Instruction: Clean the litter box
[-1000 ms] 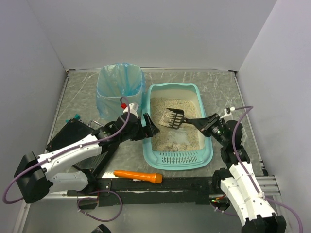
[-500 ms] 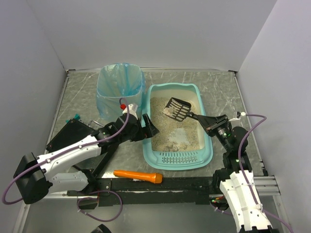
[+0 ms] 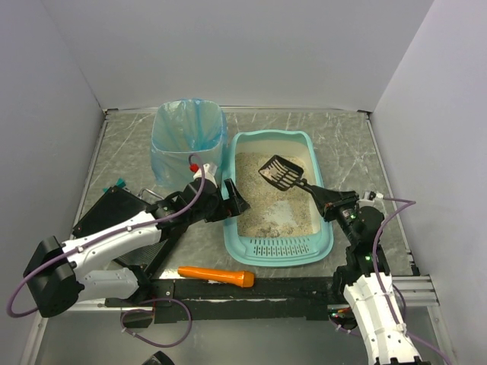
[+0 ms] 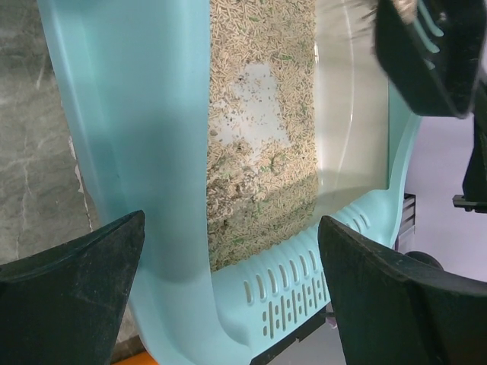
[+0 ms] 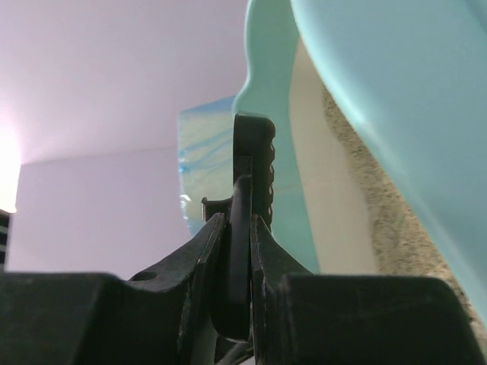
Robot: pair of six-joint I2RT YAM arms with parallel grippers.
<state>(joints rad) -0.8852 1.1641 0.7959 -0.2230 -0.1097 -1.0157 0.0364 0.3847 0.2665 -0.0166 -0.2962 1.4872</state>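
The right pincer (image 3: 326,200) is clamped narrow on the handle of a black slotted scoop (image 3: 279,172). In the right wrist view the two fingers (image 5: 204,251) press the thin handle between them with no gap. The scoop's head hangs over the upper right part of the litter box (image 3: 281,249), tilted and apparently clear of the litter (image 3: 259,205). Whether it carries anything I cannot tell, though a few beige grains seem to cling to its edge at the top right of the left wrist view.

The left pincer (image 3: 231,199) stands wide, holding nothing. Its fingers (image 4: 72,293) fill the two lower corners of that view, with the box's left wall and lower corner between them.

The box sits in the middle of the bench (image 3: 342,144), slotted lip toward the bottom of the overhead frame. A waste bin (image 3: 188,137) lined with a blue bag stands just beside its upper left corner. An orange tool (image 3: 217,275) lies below the box, and a flat black case (image 3: 106,211) sits at the lower left.

The job looks underway, not finished. The litter is uneven, with a pale bare patch (image 4: 259,106) where the tray floor shows and some lumpier, darker bits below it. I judge that sifting and carrying waste to the bin remain, and the bin's contents are hidden
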